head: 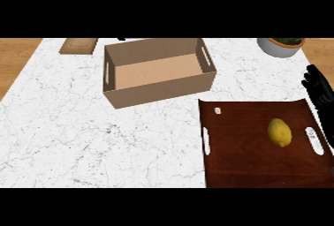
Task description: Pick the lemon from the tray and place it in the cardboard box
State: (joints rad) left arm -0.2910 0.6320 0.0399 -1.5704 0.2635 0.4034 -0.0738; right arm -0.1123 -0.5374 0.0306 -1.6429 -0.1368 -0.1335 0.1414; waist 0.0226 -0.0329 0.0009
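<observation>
Head view, looking steeply down on a white marble counter [98,141] with grey veining. Strips of wood-toned surface show past its far left and far right corners.

At the lower right lies a dark reddish-brown wooden tray [248,154], roughly square, with a pale slot handle on its left side and another on its right. A yellow lemon [279,132] lies on the tray, right of its middle and near the right slot, its long axis running toward and away from the viewer. Nothing touches the lemon.

Beyond the tray's left corner, toward the upper middle, stands an open cardboard box [157,73], turned slightly on the counter. Its inside is bare brown card, and slot handles are cut in its left and right walls. The box and tray are near each other but apart.

At the right edge, the black right hand [320,90] shows beside and above the tray's far right corner, well apart from the lemon. Its fingers are straight and relaxed, holding nothing.

At the top right stands a white pot [280,47] with green leaves, partly cut off. At the top left lies a small flat wooden board [79,45].

The left hand does not appear.
</observation>
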